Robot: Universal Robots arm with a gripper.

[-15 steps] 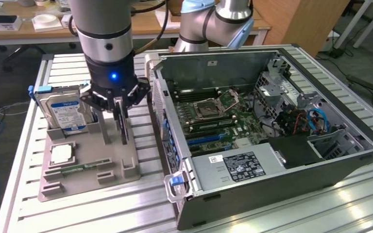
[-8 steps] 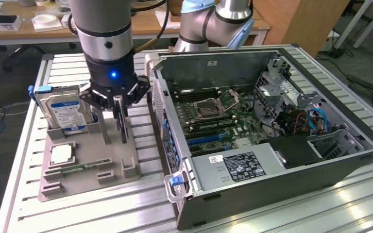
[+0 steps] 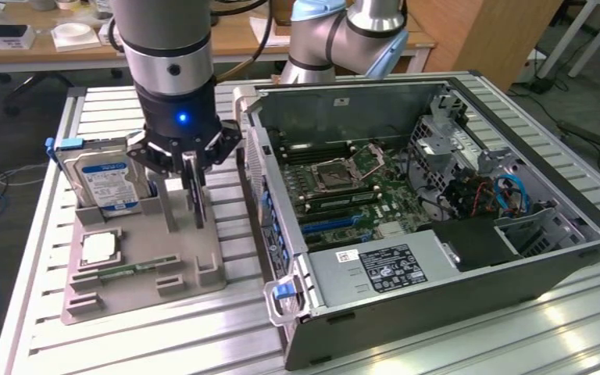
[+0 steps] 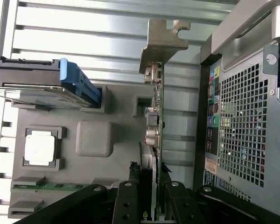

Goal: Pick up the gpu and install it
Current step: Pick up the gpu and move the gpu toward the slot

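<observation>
gpu (image 4: 156, 116) hangs on edge from the gripper, clear above the grey holder (image 4: 116, 112), on the side nearest the computer case (image 4: 245, 130). Long axis lies flat along the table, parallel to the case's perforated rear panel. The silver bracket (image 4: 165, 39) sits at 1 end, sticking out past the holder's edge over the table slats (image 3: 175, 328). Thin green board with a black cooler block on 1 face.

gripper (image 4: 152, 205) is clamped on the gpu at the end away from the bracket, 1 black finger against each face.

Only a narrow strip of ribbed aluminium separates card and case. On the other side is bare matte holder, then the hard drive (image 3: 107, 176) upright, well apart. The square processor (image 4: 39, 148) and memory stick (image 4: 51, 186) lie flat in their pockets.
</observation>
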